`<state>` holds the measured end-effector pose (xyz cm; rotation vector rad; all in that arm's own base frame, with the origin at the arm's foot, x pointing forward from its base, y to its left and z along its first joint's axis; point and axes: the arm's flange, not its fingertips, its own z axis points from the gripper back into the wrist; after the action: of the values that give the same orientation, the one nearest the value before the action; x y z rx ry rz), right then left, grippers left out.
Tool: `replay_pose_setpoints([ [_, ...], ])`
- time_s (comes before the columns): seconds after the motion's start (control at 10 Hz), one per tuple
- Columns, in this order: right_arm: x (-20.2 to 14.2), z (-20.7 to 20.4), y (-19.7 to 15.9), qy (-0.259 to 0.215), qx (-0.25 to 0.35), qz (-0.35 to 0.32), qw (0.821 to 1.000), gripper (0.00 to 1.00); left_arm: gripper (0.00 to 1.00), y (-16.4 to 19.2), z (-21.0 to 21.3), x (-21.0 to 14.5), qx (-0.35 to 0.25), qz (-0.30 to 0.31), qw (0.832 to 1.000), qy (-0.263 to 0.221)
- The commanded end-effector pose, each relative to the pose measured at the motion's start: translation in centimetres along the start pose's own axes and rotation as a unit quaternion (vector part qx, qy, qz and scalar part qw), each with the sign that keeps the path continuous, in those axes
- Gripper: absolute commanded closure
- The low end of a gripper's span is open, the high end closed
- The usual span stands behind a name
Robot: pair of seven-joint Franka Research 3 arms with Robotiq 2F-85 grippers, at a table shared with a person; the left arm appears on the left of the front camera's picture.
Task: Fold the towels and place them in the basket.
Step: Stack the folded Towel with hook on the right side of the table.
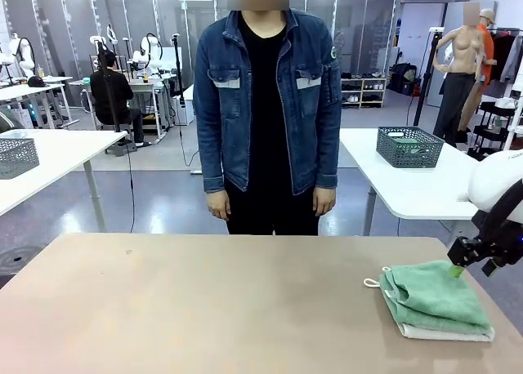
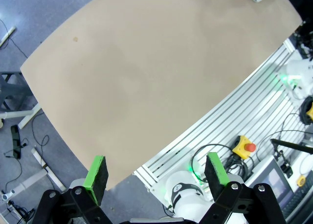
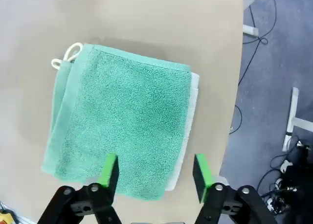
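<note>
Right wrist view: right gripper point(image 3: 155, 171) spread, empty, above near edge of folded green towel point(image 3: 124, 131) stacked on white towel point(image 3: 188, 131). Next: grip both layers together, keeping fold flat.

The folded towel on top point(image 3: 122, 128) is mint green terry, and the towel beneath it point(image 3: 188, 131) shows as an off-white edge along one side. A white loop point(image 3: 66, 55) sticks out at the green towel's corner. The table point(image 1: 204, 309) under the towels is plain pale tan. Above the green towel, the right gripper point(image 3: 155, 171) is black with bright green pads. The left gripper point(image 2: 157, 174) is coloured the same. Behind the table, the person's jacket point(image 1: 310, 104) is blue denim over a black shirt point(image 1: 265, 104).
</note>
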<state>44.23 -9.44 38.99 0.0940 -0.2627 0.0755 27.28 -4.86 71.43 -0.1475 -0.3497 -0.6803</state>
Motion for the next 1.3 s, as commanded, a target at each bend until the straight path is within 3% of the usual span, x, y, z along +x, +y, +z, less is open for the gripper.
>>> replay_pose_setpoints([
  [0.0,-0.4,0.3,1.2,-0.006,-0.01,-0.014,1.0,0.05,0.0,0.1,-0.2,0.0,0.004,-0.006,1.0,-0.008],
  [1.2,0.0,0.4,0.2,-0.004,0.0,-0.001,1.0,0.05,0.0,0.1,-0.2,0.0,0.004,-0.006,1.0,-0.008],
])
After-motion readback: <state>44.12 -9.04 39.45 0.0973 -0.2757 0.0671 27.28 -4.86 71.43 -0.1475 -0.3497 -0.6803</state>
